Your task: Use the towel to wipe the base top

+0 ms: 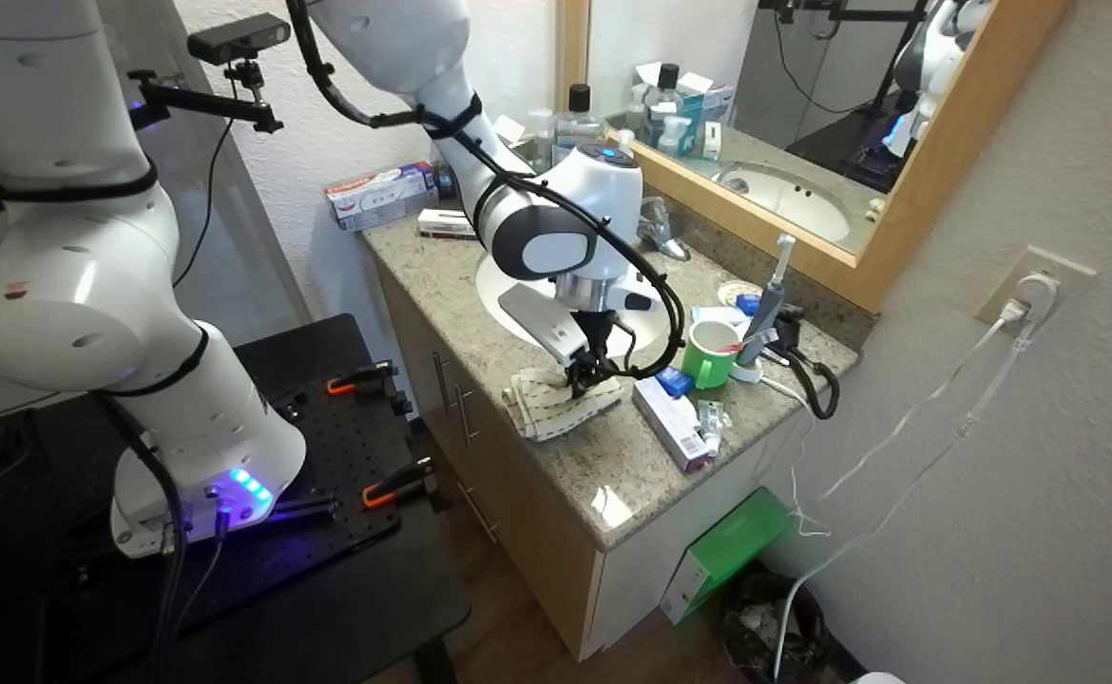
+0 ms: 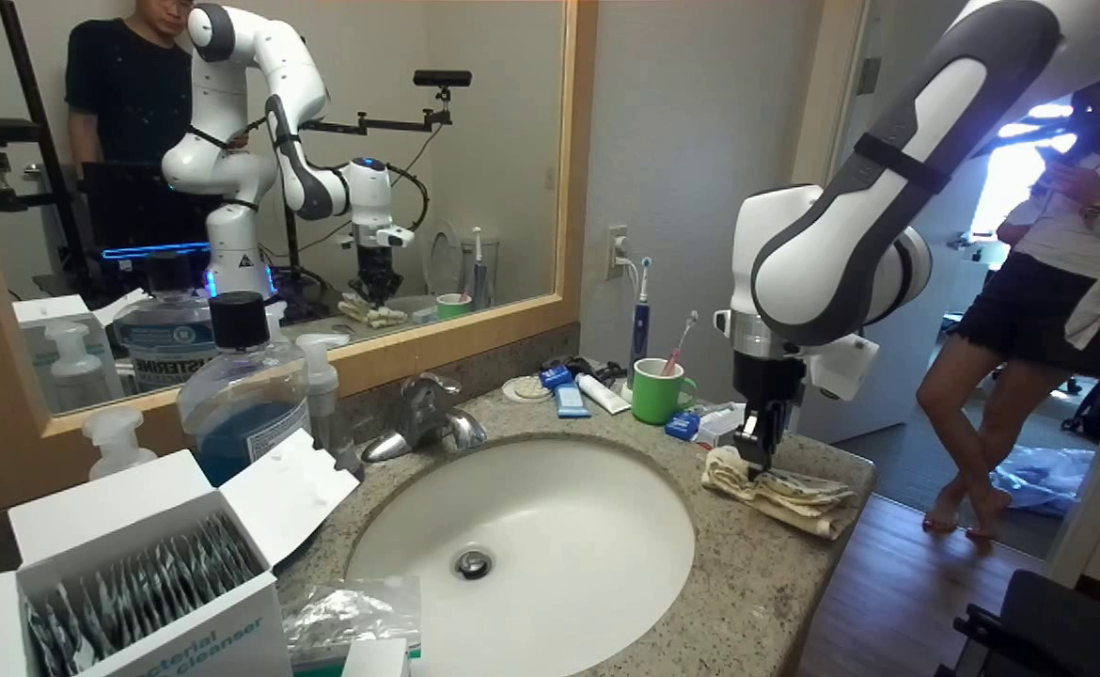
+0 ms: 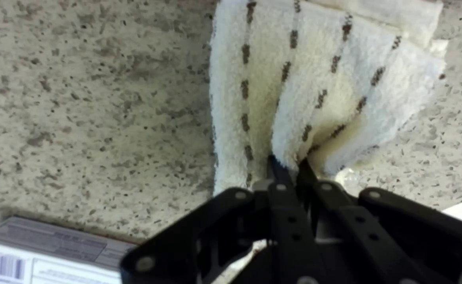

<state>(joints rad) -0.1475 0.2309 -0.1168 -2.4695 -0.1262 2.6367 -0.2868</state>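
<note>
The towel, a folded off-white cloth with rows of dark dashes, lies on the counter beside the sink; it shows in both exterior views [image 1: 548, 410] [image 2: 794, 498] and in the wrist view [image 3: 231, 98]. The base top is the beige speckled stone counter [image 1: 603, 475], also seen in an exterior view [image 2: 747, 588] and the wrist view [image 3: 96, 98]. My gripper [image 1: 577, 388] points down onto the towel in both exterior views [image 2: 757, 463]. In the wrist view its fingers [image 3: 289, 162] are close together with a pinched fold of towel between them; the fingertips are partly hidden by cloth.
The white oval sink [image 2: 550, 527] lies beside the towel. A green mug [image 1: 711, 356], a long toothpaste box [image 1: 672, 427] and an electric toothbrush [image 1: 765, 313] stand near the gripper. The faucet [image 2: 428, 414] is behind the sink. An open box of sachets [image 2: 136, 574] stands across it.
</note>
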